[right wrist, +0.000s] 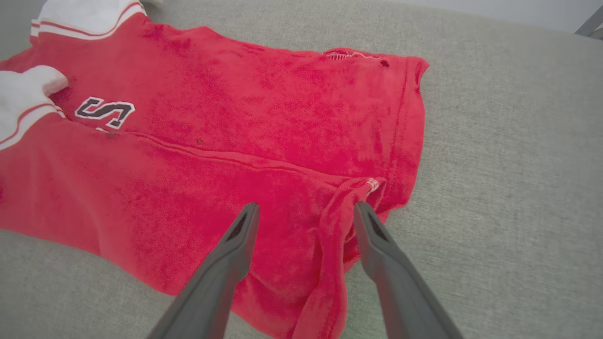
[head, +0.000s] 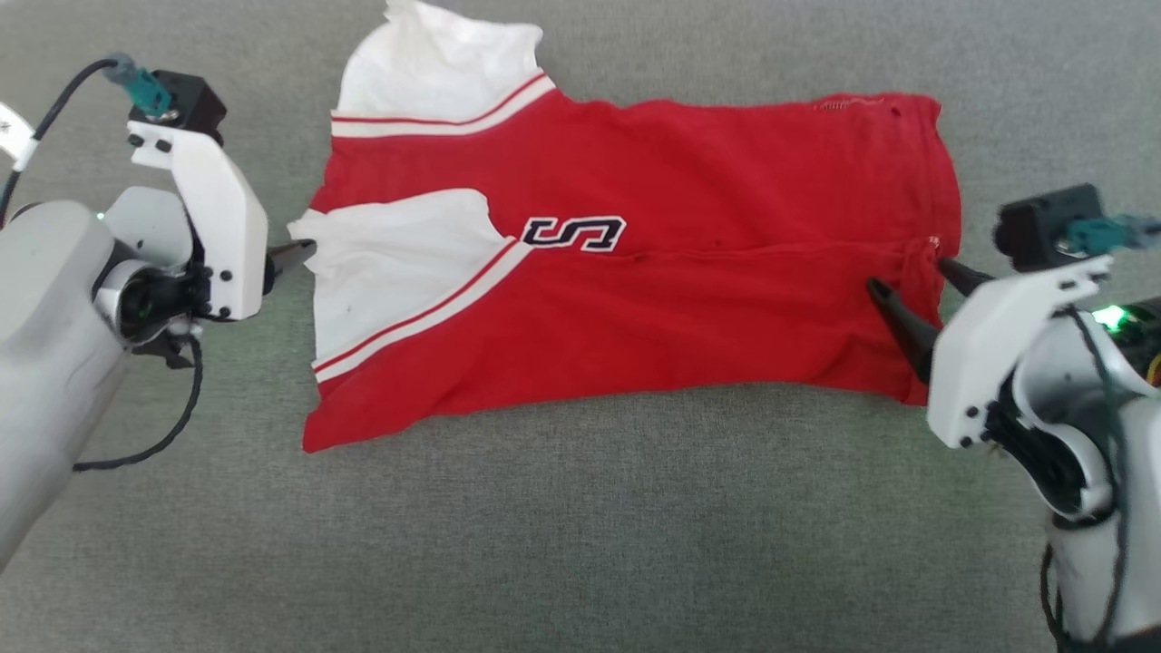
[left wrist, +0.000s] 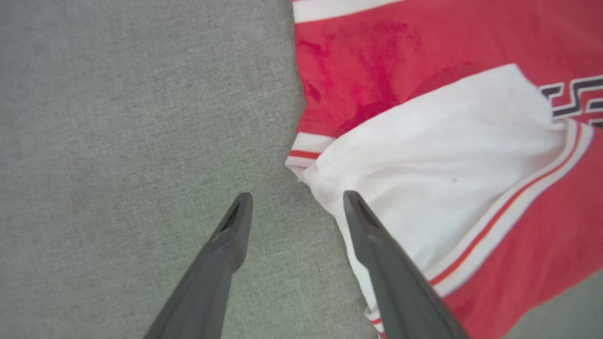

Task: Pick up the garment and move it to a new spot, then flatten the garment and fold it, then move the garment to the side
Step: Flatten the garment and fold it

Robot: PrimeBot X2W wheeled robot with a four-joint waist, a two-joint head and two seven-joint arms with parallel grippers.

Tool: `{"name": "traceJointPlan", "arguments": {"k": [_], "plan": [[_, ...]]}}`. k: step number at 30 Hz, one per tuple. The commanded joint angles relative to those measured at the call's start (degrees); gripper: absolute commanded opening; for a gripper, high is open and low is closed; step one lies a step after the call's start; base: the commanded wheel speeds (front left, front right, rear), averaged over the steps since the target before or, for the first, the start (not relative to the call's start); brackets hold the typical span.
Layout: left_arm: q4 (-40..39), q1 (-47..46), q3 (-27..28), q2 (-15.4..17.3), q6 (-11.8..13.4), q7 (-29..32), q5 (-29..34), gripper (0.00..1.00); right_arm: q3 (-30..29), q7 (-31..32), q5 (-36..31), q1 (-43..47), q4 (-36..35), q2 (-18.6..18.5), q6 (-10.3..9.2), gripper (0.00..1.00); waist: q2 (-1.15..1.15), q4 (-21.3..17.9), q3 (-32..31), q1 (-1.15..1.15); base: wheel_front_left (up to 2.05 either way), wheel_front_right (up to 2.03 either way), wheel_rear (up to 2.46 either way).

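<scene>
Got the garment point(head: 689, 299) centre of the grey fabric surface point(head: 580, 544), near half flipped over lengthwise. Left claw point(left wrist: 294, 203) at its 9 o'clock edge, right claw point(right wrist: 305, 211) at 3 o'clock astride a hem ridge point(right wrist: 330, 226), both spread, pinching nothing. Looks mid-fold; next, probably tuck the 11 o'clock sleeve point(head: 435, 63) in.

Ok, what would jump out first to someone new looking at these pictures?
A red soft-fabric T-shirt with white sleeves and a stitched letter S lies partly folded across the grey fabric surface. The robot's left hand is open at the folded-in white sleeve. Its right hand is open, its fingers on either side of a raised ridge of cloth near the hem.
</scene>
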Motion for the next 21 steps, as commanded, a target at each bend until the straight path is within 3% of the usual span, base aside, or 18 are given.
{"name": "traceJointPlan", "arguments": {"k": [1, 9, 17, 21], "plan": [[-1.52, 1.18, 0.21, 0.65, 0.54, -0.12, -0.35, 1.0, -0.95, -0.88, 0.11, 1.61, -1.73, 0.46, -0.02, 1.0, 0.0, 0.27, -1.29, 0.0, 0.0, 0.0, 0.0], [-14.18, 5.89, 1.43, 6.04, 6.37, 0.23, -2.39, 1.0, -6.37, -7.27, -1.62, 6.43, -8.49, 3.14, -0.02, 1.0, 0.0, 0.11, -3.76, 0.0, 0.0, 0.0, 0.0], [-37.01, 14.72, 1.71, 14.86, 18.27, 2.69, -5.87, 1.0, -10.48, -14.12, -3.32, 10.26, -12.05, 6.63, -0.02, 1.0, 0.0, -1.21, -3.95, 0.0, 0.0, 0.0, 0.0], [-44.22, 18.4, 1.79, 18.36, 23.29, 2.62, -7.4, 1.0, -11.58, -15.35, -2.88, 12.07, -12.83, 8.04, -0.02, 1.0, 0.0, -2.24, -3.43, 0.0, 0.0, 0.0, 0.0]]}}
